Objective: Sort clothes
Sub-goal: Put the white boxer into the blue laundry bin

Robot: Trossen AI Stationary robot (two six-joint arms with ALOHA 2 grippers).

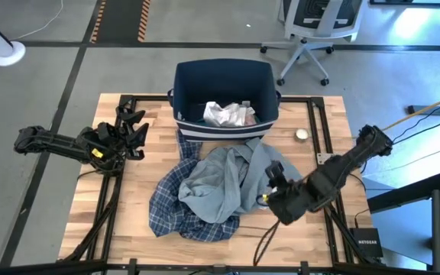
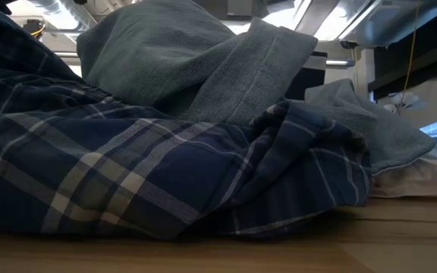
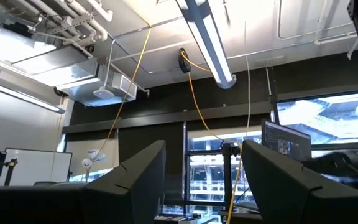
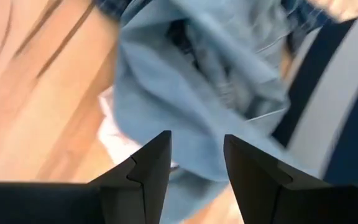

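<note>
Just beside the grey-blue garment (image 1: 218, 182), the right gripper (image 1: 272, 182) hung with fingers apart, nearer than the left gripper (image 1: 132, 126), also spread, idle at the table's left edge.

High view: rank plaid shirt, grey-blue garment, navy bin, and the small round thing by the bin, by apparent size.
1-3. Navy bin, plaid shirt and grey-blue garment: close; the garment covers part of the shirt, so no firm order.
4. Small round thing, clearly smallest.
</note>
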